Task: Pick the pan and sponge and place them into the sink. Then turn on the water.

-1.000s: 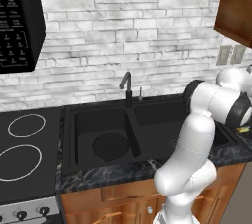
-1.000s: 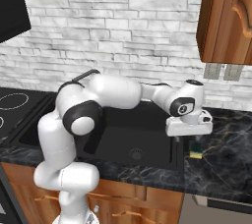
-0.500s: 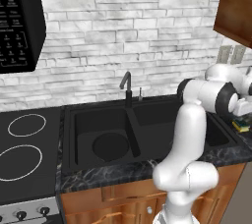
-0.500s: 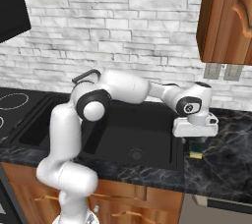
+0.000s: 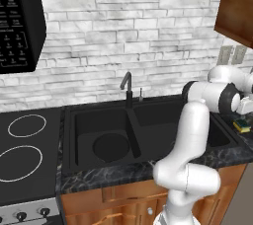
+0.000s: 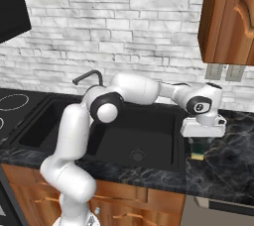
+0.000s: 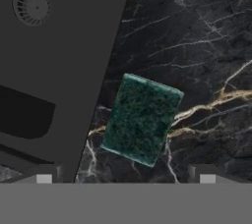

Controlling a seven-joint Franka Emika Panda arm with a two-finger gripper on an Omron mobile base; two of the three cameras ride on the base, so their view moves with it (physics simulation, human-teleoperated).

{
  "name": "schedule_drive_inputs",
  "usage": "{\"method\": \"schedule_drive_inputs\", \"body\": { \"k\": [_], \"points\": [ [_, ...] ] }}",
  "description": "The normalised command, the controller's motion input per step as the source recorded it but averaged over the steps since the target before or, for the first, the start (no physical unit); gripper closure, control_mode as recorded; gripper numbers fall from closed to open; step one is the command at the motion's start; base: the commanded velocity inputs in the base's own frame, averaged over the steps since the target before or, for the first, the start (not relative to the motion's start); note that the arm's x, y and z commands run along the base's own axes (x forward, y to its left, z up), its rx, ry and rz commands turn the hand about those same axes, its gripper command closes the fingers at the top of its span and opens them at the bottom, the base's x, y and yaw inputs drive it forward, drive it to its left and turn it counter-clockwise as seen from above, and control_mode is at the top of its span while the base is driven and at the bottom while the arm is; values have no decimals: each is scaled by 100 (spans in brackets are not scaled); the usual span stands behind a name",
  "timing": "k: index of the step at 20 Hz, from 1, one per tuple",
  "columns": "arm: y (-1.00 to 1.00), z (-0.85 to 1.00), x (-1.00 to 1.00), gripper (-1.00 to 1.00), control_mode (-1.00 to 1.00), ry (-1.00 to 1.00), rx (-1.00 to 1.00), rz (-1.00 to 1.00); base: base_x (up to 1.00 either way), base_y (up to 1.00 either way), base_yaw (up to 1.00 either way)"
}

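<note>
The arm reaches across the sink [image 6: 59, 123] to the marble counter [image 6: 228, 165] on its right side. The gripper [image 6: 202, 138] hangs directly above the sponge [image 7: 141, 118], fingers spread wide, grasping nothing; the sponge sits between the lines of the two fingertips [image 7: 45, 175] but they are not touching it. The sponge lies flat on the counter, green face up, just beside the sink's right rim, roughly parallel to that edge. From the left base camera its yellow body shows below the hand. The pan [image 5: 111, 147] rests in the left basin, near the divider. The faucet [image 5: 127, 87] stands at the back, behind the divider.
</note>
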Motion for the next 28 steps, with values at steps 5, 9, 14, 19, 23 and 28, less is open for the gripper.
{"method": "schedule_drive_inputs", "body": {
  "k": [5, 9, 14, 19, 23, 28],
  "points": [
    [-3, -12, 14, -100, -100, 1, 2, 3, 0, 0, 0],
    [0, -14, 11, -100, -100, 2, 2, 2, 0, 0, 0],
    [0, -13, 6, -100, -100, 3, 1, 0, 0, 0, 0],
    [0, -13, 4, -100, -100, 3, 1, 0, 0, 0, 0],
    [0, -10, 0, -100, -100, 4, 1, 0, 0, 0, 0],
    [0, -11, -1, -100, -100, 2, 1, 0, 0, 0, 0]
  ]
}}
